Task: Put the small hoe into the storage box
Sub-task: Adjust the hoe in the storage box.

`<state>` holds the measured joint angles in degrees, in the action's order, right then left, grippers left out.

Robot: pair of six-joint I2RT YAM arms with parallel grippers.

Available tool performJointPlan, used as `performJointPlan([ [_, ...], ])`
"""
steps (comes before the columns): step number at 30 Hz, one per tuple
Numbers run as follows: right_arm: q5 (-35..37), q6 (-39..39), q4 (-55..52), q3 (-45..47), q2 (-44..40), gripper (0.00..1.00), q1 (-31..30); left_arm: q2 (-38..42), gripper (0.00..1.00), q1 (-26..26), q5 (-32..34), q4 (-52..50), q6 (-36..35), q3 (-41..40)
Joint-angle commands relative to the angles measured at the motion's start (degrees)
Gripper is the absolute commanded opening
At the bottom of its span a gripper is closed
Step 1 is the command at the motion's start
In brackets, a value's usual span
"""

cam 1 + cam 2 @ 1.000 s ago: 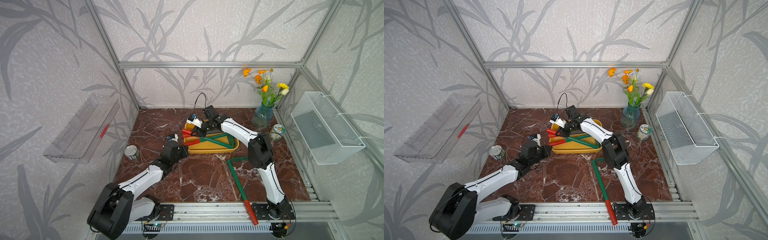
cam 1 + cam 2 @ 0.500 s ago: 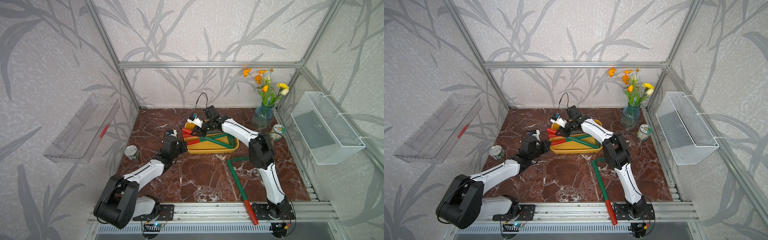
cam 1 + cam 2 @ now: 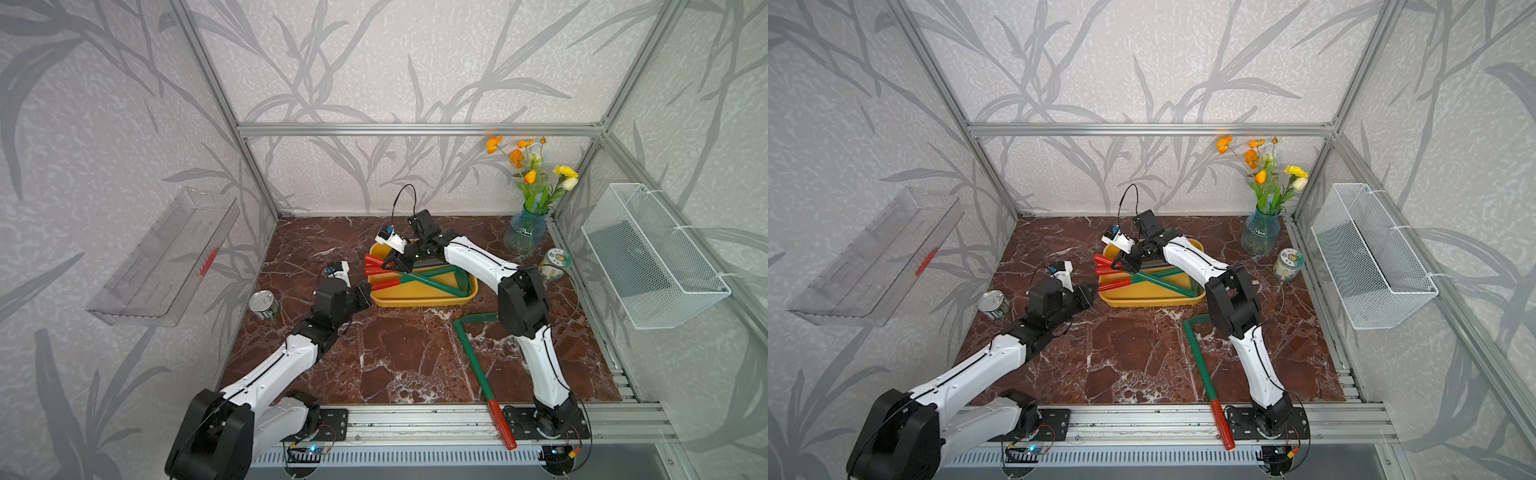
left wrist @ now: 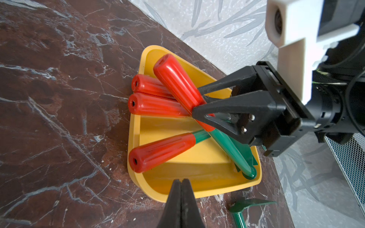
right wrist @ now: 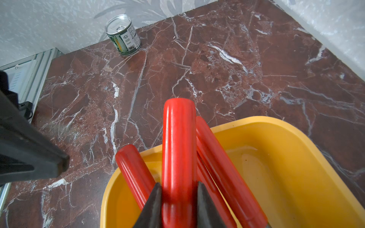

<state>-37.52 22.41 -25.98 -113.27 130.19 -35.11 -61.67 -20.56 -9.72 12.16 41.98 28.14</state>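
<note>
The small hoe (image 4: pixel 173 79) was held clamped by the right gripper (image 4: pixel 196 101), gripped where the red handle meets the green shaft, over the storage box (image 4: pixel 217 187). The handle was tilted up and out past the box's end rim, while the green shaft ran down toward the opposite corner of the tub. Three other red-handled tools (image 4: pixel 156 105) were lying in the box beneath it, their handles propped on that same rim. The left gripper (image 4: pixel 182 183) was pressed shut on nothing, just beside the box's wall; whether it touched could not be told. It was judged that a release from this tilted pose could let the handle drop onto the crossed tools and roll or pivot over the rim onto the marble table (image 4: pixel 49 98). The light tub could also be shoved or tipped if the shaft were levered against its corner, and a knock between the two grippers, so near each other, could not be ruled out. A similar long tool (image 3: pixel 478 365) lay on the table, apart from the box.
</note>
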Motion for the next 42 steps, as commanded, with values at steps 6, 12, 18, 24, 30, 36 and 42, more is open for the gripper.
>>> performJointPlan([
  [6,-1.7,-0.9,1.5,0.2,-2.7,0.00,0.4,-6.2,0.00,-0.2,-1.6,3.8,1.7,-1.2],
  [12,-2.1,-0.9,1.4,0.6,-2.8,0.00,0.4,-12.0,0.00,-0.1,0.1,6.2,0.2,1.0],
  [18,-2.5,-1.2,2.2,2.4,-3.1,0.00,0.4,-17.9,0.00,1.0,1.3,9.2,-0.3,3.5],
  [24,-2.6,-1.0,2.9,5.1,-4.4,0.00,0.4,-19.9,0.00,3.5,1.0,10.2,-2.2,7.1],
  [30,-2.6,-1.1,4.0,7.4,-5.6,0.00,0.5,-22.6,0.00,5.7,0.8,12.6,-2.3,8.2],
  [36,-3.7,-0.9,4.1,8.3,-6.7,0.00,0.5,-24.8,0.00,6.8,0.3,15.6,-1.6,8.7],
  [42,-6.4,0.4,1.8,8.2,-7.3,0.00,0.5,-16.9,0.00,7.3,-0.1,12.0,-1.8,7.4],
])
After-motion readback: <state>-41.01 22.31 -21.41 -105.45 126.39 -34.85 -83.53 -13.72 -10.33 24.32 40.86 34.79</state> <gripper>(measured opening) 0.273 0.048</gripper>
